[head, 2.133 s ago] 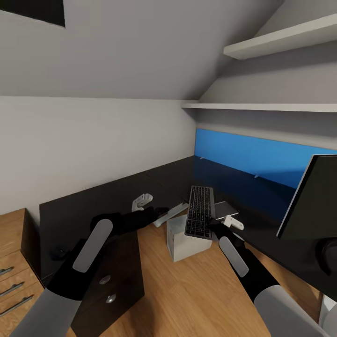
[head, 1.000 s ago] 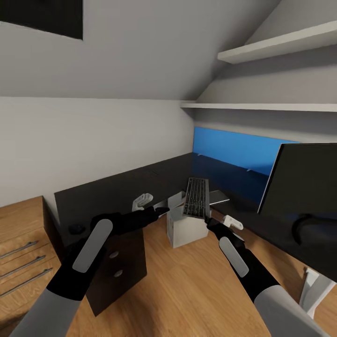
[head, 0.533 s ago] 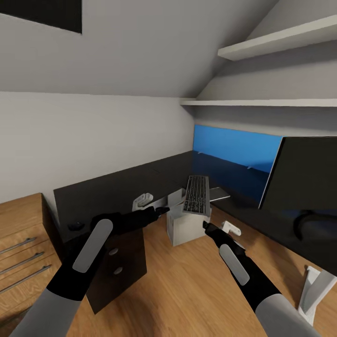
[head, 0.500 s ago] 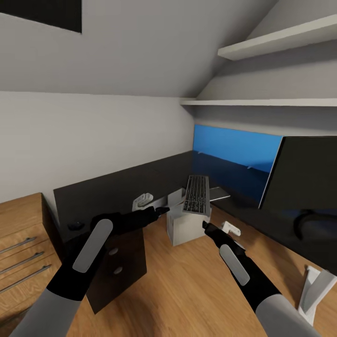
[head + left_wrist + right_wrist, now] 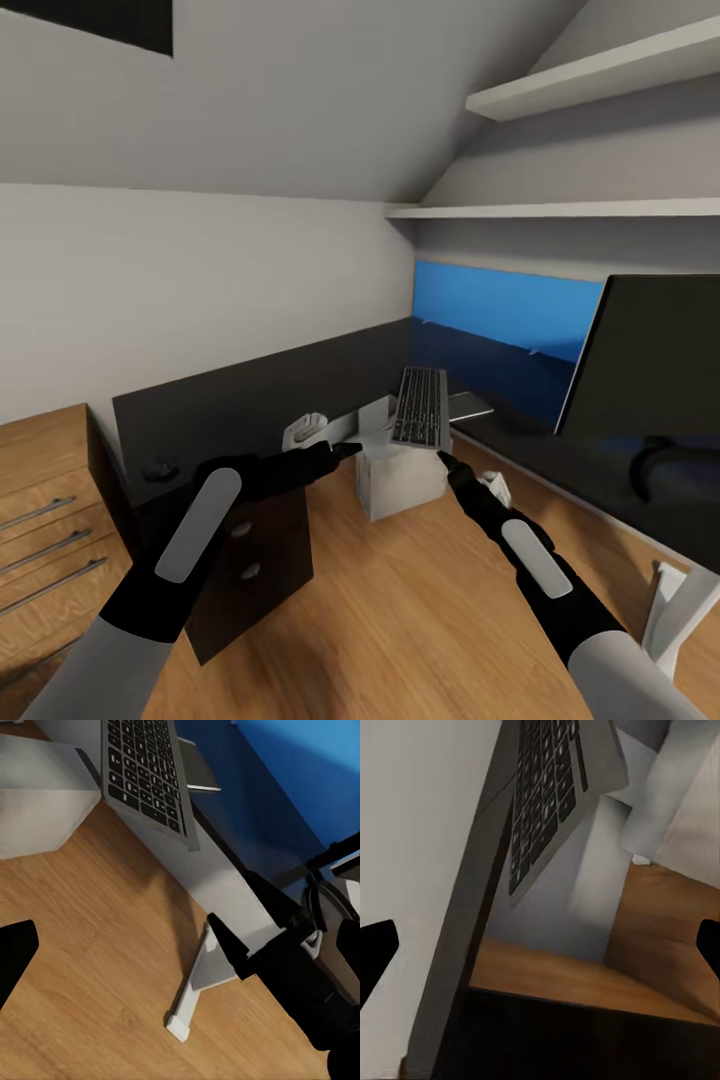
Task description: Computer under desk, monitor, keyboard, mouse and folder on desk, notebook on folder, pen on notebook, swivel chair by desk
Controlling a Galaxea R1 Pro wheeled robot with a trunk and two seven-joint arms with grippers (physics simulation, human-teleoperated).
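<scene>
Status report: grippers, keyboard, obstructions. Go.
Left gripper and right gripper both open, empty, low in front of the desk. Keyboard overhangs the desk edge above the computer. Monitor on desk, at right.

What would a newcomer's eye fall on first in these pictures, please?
Probably the keyboard, which juts over the inner edge of the black desk right above the grey computer on the wood floor. Next comes the bright blue back panel behind the desk, and the big dark monitor standing at the right. Both black arms reach toward the keyboard, the right gripper just below its near end.
</scene>
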